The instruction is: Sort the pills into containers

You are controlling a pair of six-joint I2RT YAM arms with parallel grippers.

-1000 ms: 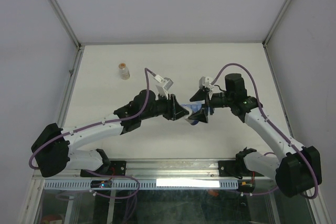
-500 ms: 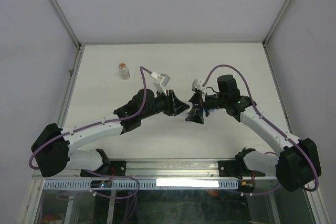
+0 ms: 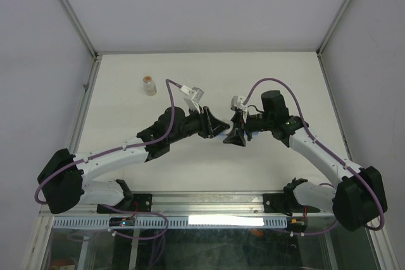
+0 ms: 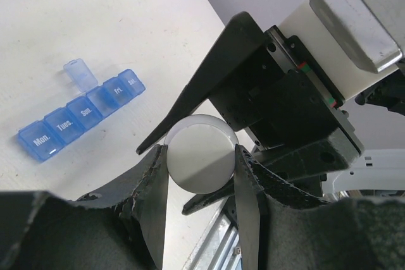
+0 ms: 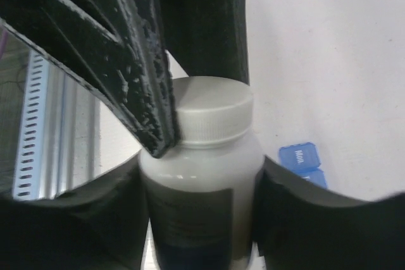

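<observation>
Where the two arms meet at the middle of the overhead frame, the left gripper [image 3: 220,129] and the right gripper [image 3: 236,136] crowd together with a white round cap and a bit of blue just visible between them. The left wrist view shows its own fingers [image 4: 152,181] clamped on either side of a round white cap [image 4: 201,161], seen end-on. The right wrist view shows that cap from the side, ribbed, topping a white plastic bottle [image 5: 209,169] with a dark label. The right fingers [image 5: 101,219] flank the bottle's body with no gap visible, though whether they press cannot be told. The blue translucent plastic pill-organiser strip [image 4: 82,113] lies on the white table [image 4: 126,17] at the left of the left wrist frame, one lid raised. A small clear bottle with tan contents [image 3: 149,85] stands upper left overhead, well apart.
</observation>
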